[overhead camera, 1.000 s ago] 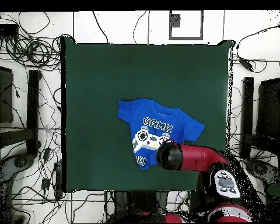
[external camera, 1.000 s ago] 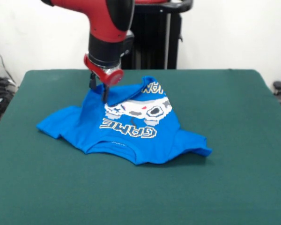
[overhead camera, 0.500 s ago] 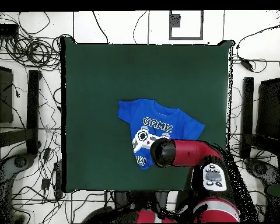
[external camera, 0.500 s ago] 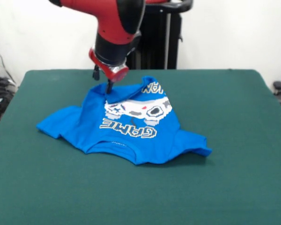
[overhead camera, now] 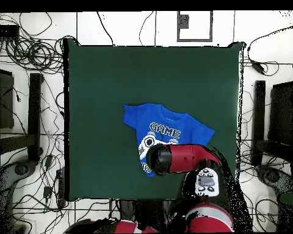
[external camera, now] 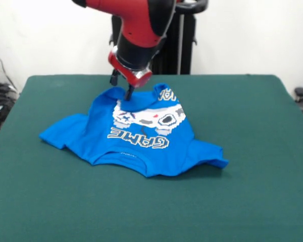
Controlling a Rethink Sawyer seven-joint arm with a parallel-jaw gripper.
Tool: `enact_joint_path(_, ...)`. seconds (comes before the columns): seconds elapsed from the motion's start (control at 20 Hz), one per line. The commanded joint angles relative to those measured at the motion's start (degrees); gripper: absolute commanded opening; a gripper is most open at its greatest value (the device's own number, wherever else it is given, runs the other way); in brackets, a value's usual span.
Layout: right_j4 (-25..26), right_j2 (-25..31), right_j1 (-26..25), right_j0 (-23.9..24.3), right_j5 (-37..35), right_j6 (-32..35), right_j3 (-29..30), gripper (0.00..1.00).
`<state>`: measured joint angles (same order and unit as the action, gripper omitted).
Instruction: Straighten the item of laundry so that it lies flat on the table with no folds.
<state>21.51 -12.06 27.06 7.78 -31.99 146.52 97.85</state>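
The bright blue T-shirt (external camera: 141,143) lies print-up at the middle of the dark green table (external camera: 252,201), collar towards the camera in the front view. Its far hem is folded over onto the controller print, and the "GAME" lettering shows. My gripper (external camera: 121,86) hangs at the shirt's far left edge, its tips down at the folded flap. Whether it grips the cloth does not show. In the overhead view the shirt (overhead camera: 164,125) lies below the middle of the table (overhead camera: 112,79), and my arm (overhead camera: 173,159) covers its lower part and hides the gripper.
Green table top lies on all sides of the shirt. My pedestal (external camera: 166,45) stands behind the far edge. Cables (overhead camera: 27,55) and dark stands (overhead camera: 259,122) lie on the floor round the table.
My gripper has moved right in the front view and a little up along the shirt's folded hem. The folded flap has shifted slightly with it, showing more of the controller print's left side.
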Motion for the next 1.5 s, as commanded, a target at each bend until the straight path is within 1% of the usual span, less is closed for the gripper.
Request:
enact_joint_path(0.05, -4.5, 3.0, -3.2, -3.3, 0.1, 8.6, 1.9, 1.00)
enact_joint_path(0.2, -5.1, 2.9, -3.3, -3.9, 0.6, 8.8, 2.0, 1.00)
enact_joint_path(0.65, -6.6, 2.5, -0.8, -3.8, -2.0, 6.6, 1.6, 1.00)
enact_joint_path(0.85, -7.0, 2.4, -0.3, -4.0, -1.8, 6.6, 1.5, 1.00)
enact_joint_path(1.2, -8.2, 2.5, -2.3, -5.2, -0.3, 8.6, 0.6, 1.00)
enact_joint_path(1.5, -9.4, 1.7, -5.4, -7.4, 1.8, 10.9, -0.8, 1.00)
